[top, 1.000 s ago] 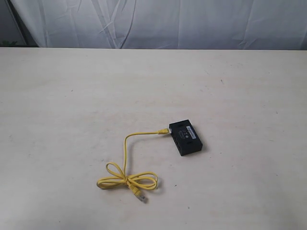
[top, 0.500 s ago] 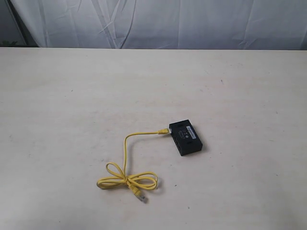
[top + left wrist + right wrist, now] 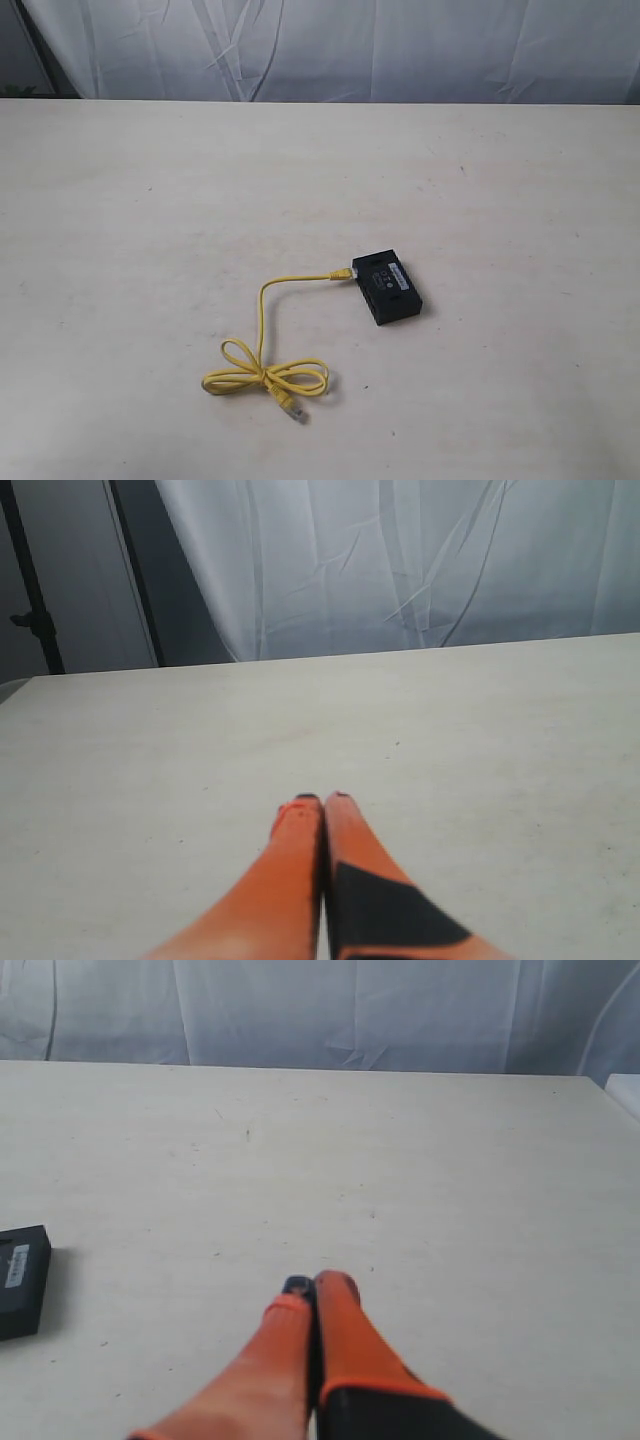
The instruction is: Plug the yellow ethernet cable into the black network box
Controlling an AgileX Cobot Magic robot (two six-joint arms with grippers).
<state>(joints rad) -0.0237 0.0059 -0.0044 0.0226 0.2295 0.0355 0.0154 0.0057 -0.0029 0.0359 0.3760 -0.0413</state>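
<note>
**Pale table, both grippers closed, cable end against the box**

Pale tabletop (image 3: 150, 200) fills every view, with a white creased curtain (image 3: 350, 50) hanging behind its far edge.

The left gripper (image 3: 322, 798) has its two orange fingers pressed together with nothing between them. It is well above bare table, and neither task thing shows in its wrist view. The right gripper (image 3: 312, 1282) is also pressed together and holds nothing. In its wrist view the black network box (image 3: 20, 1280) lies flat on the table, well apart from the fingertips and partly cut off by the picture's edge, its pale label facing up.

In the exterior view there is one black network box (image 3: 387, 287) and one yellow ethernet cable (image 3: 262, 320) with two plugs. One plug (image 3: 343, 271) touches the box at its far left corner; whether it is seated in a port cannot be told. From there the cord runs left of the box, bends toward the near edge of the table and ends in a flat bow of loops, nearer the camera than the box and to its left. The second plug (image 3: 291, 409) lies loose just in front of the loops, well apart from the box.

Open table surrounds the box on all sides.
</note>
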